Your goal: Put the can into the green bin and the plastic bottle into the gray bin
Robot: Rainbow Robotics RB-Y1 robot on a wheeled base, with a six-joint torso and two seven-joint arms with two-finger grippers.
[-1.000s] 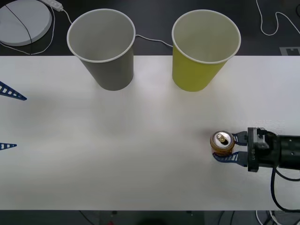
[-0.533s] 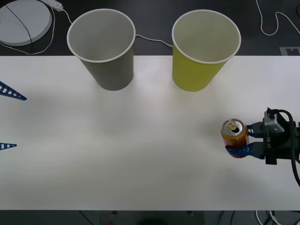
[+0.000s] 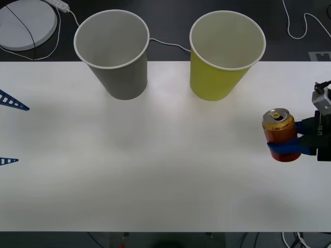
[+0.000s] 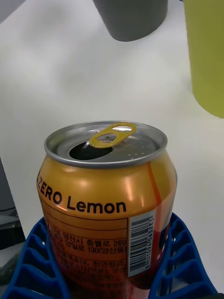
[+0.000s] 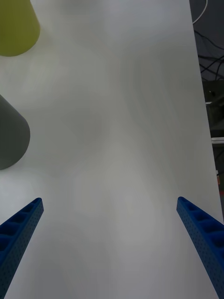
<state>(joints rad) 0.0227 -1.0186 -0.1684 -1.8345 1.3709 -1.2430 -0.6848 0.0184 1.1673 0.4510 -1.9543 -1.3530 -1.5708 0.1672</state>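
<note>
The orange can [image 3: 280,132] with its gold top and pull tab hangs upright above the white table's right side, with my right gripper [image 3: 283,138] shut on it. Up close, the can [image 4: 107,196] sits between the blue ribbed fingers [image 4: 35,261]. The green bin [image 3: 225,54] stands at the back, right of centre, some way from the can. To its left is the gray bin [image 3: 115,51]. Both bins stand upright with nothing visible inside. My left gripper [image 3: 8,130] waits open at the table's left edge. The plastic bottle is out of view.
The white table [image 3: 155,170] has free room across its middle and front. A white round disc [image 3: 23,21] and cables lie on the dark floor behind the table. In the left wrist view the gray bin [image 5: 11,138] and green bin [image 5: 16,28] stand off to one side.
My right gripper has lifted the can off the table and carried it right and toward the back. The left arm has not moved.
</note>
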